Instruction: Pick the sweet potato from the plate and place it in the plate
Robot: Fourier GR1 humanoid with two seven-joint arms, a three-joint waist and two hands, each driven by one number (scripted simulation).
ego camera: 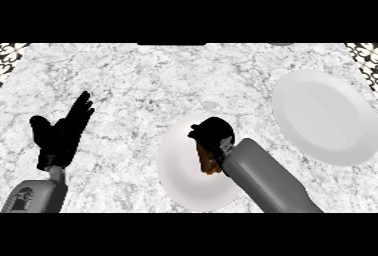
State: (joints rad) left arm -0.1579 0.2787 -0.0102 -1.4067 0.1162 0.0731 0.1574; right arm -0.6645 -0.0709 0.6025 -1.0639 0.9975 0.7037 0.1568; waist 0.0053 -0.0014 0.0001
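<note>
The counter (148, 80) looks like stone, white with grey veining. The plate under the right hand (177, 170) and the plate to that hand's right (325, 115) are smooth, matt white. The sweet potato (209, 160) looks dull brown and rough. The right hand (212, 131) and the left hand (63, 132) are matt black.

Head view: looks steeply down on the counter (148, 85), close; left forearm (33, 197) and right forearm (269, 180) enter at lower edge.
</note>
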